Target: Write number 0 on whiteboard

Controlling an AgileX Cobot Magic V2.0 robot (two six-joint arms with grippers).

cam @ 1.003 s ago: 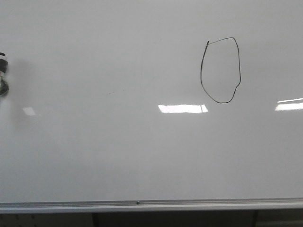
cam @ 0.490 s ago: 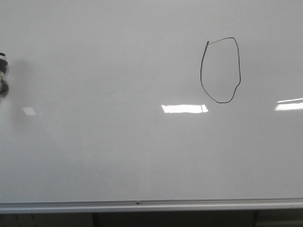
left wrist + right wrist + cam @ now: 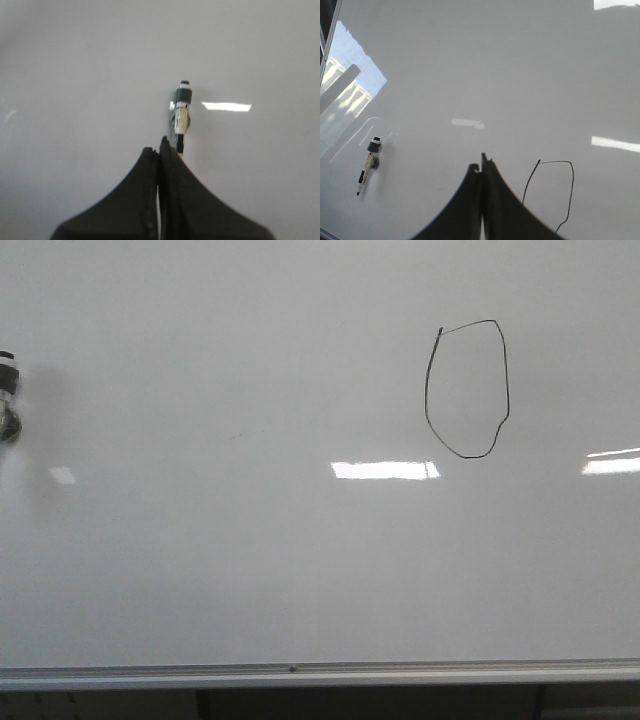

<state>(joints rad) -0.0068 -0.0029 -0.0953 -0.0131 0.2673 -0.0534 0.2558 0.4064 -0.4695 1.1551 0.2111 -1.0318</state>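
Observation:
The whiteboard [image 3: 250, 560] fills the front view. On its right half stands the number 0 [image 3: 466, 390], a thin black closed oval, taller than wide, with a kink at its lower right. A black and white marker [image 3: 6, 398] lies on the board at the far left edge. In the left wrist view my left gripper [image 3: 159, 146] is shut and holds nothing, and the marker [image 3: 182, 112] lies just beyond its tips. In the right wrist view my right gripper [image 3: 481, 164] is shut and empty, with the number 0 [image 3: 550, 195] beside it. Neither gripper shows in the front view.
A grey metal rim [image 3: 300, 674] runs along the board's near edge, with a dark gap below it. Bright rectangular light reflections [image 3: 385, 470] lie on the glossy surface. The marker [image 3: 368, 167] lies alone towards the board's left side.

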